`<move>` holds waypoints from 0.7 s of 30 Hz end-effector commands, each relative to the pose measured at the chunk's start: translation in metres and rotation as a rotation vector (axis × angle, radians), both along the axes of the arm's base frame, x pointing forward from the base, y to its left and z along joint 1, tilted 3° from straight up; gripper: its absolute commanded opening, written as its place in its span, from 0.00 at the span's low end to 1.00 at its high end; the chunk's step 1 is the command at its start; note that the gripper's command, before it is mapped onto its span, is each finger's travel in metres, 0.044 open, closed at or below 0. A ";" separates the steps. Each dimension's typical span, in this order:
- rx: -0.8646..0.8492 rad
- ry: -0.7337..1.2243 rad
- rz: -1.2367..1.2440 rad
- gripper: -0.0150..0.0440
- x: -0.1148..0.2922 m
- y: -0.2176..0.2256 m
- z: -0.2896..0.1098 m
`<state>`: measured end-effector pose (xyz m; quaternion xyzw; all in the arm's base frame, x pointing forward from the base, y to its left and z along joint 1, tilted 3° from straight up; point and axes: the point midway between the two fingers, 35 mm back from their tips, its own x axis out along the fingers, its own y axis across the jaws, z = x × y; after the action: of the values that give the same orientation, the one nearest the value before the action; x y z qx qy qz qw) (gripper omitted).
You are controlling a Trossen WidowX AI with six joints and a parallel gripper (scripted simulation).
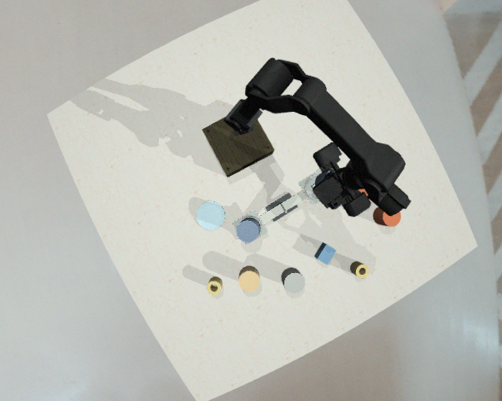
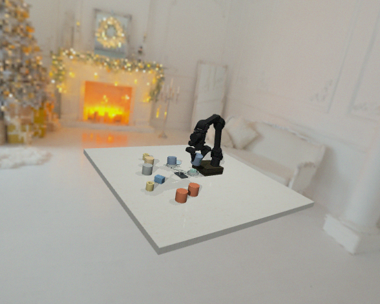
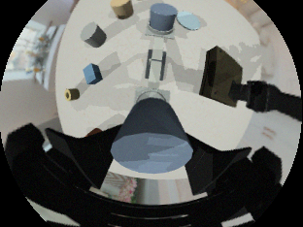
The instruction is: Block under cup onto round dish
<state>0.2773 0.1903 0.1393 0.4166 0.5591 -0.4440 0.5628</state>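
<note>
The gripper (image 3: 151, 156) is clamping a slate-blue cup (image 3: 151, 137) and carrying it mouth-down above the near end of the small balance (image 3: 155, 65), tilted slightly in the exterior view. The cup is looking like a stiff, thin-walled tapered shell, probably light, and its smooth sloping sides are likely to slip unless the fingers are pressing across the wider band near the rim, though they seem to be pressing near the closed top end now. The block is the thing that matters next: on the pan the cup came from, the exterior view is showing a small pale teal shape (image 2: 192, 171), which may be the block, though it is too small and blurred to be sure, and the top view is hiding that pan under the wrist. If it is the block, it is probably small, rigid and light, best taken across two flat opposite faces from straight above, gently, since the pan is likely rocking under any push. The second cup (image 1: 248, 229) is standing untouched on the far pan, just beside the pale blue round dish (image 1: 210, 215). The held cup is hanging well apart from the dish, and it needs setting down somewhere away from it before the jaws are free.
</note>
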 end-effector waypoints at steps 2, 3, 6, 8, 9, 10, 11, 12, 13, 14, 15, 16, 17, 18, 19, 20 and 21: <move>0.001 -0.002 0.000 0.25 0.000 0.001 0.000; 0.002 -0.002 0.000 0.25 -0.001 0.003 -0.002; 0.004 -0.003 -0.001 0.25 -0.009 0.015 -0.011; 0.005 -0.003 -0.001 0.25 -0.015 0.023 -0.018; 0.006 -0.003 -0.001 0.25 -0.018 0.027 -0.021; 0.007 -0.003 -0.001 0.25 -0.021 0.031 -0.025; 0.007 -0.004 -0.002 0.25 -0.024 0.035 -0.028; 0.008 -0.004 -0.002 0.25 -0.028 0.039 -0.031; 0.009 -0.004 -0.002 0.25 -0.031 0.043 -0.034; 0.009 -0.004 -0.002 0.25 -0.035 0.046 -0.038; 0.010 -0.004 -0.002 0.25 -0.038 0.050 -0.041; 0.011 -0.004 -0.003 0.25 -0.042 0.053 -0.044; 0.011 -0.004 -0.003 0.25 -0.046 0.057 -0.048; 0.012 -0.004 -0.003 0.25 -0.050 0.060 -0.051; 0.013 -0.004 -0.003 0.25 -0.054 0.063 -0.054; 0.013 -0.003 -0.003 0.25 -0.058 0.066 -0.057; 0.014 -0.003 -0.003 0.25 -0.062 0.069 -0.061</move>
<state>0.2281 0.2490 0.0881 0.4192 0.5597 -0.4408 0.5627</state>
